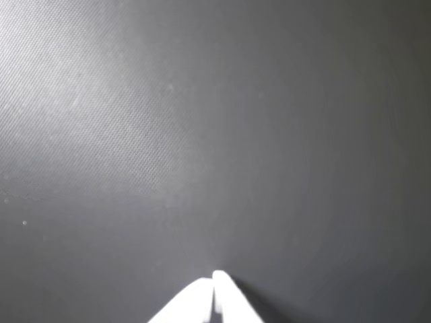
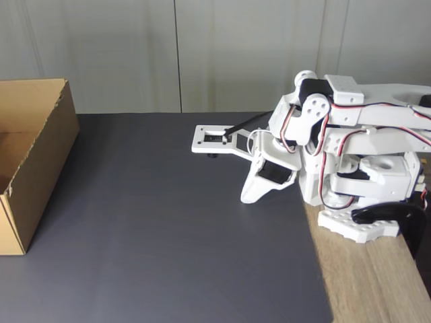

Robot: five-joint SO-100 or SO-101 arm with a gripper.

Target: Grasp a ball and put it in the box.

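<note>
The brown cardboard box (image 2: 30,161) stands open-topped at the left edge of the fixed view, on the dark mat (image 2: 168,235). The ball is out of view. My white arm sits folded at the right, and its gripper (image 2: 248,199) points down with the tips close above the mat, far from the box. In the wrist view the two white fingertips (image 1: 222,286) come up from the bottom edge pressed together, so the gripper (image 1: 215,279) is shut with nothing in it, over bare dark mat.
A dark grey mat (image 1: 202,134) covers most of the table. A strip of bare wooden tabletop (image 2: 377,282) shows at the right, where the arm's base (image 2: 363,195) is clamped. Pale wall panels stand behind.
</note>
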